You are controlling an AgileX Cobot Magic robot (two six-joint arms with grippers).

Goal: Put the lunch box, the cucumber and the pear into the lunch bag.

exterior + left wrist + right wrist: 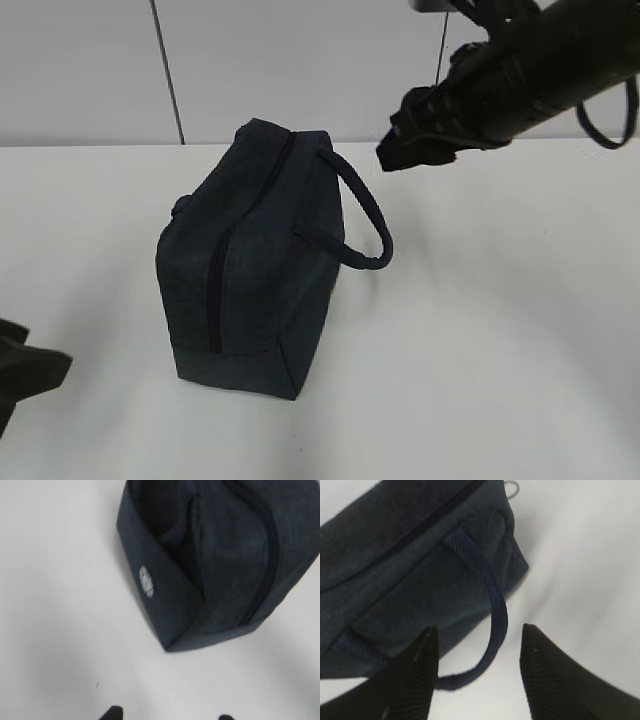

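Observation:
The dark navy lunch bag (pixel 245 270) stands on the white table, and its long zipper (pixel 215 290) looks closed. One rope handle (pixel 370 225) loops out to the right. My right gripper (pixel 395 150) hovers above and to the right of the bag, open. In the right wrist view the handle (pixel 497 615) shows below and between its spread fingers (pixel 420 675), untouched. My left gripper (pixel 170 712) is open over bare table, short of the bag's bottom corner (pixel 172 645). The lunch box, the cucumber and the pear are out of view.
The white table (pixel 500 350) stretches all round the bag. A white wall with a dark seam (pixel 168 70) stands behind. A small white label (pixel 146 581) sits on the bag's left side. The metal pull ring (pixel 512 487) shows at the bag's far end.

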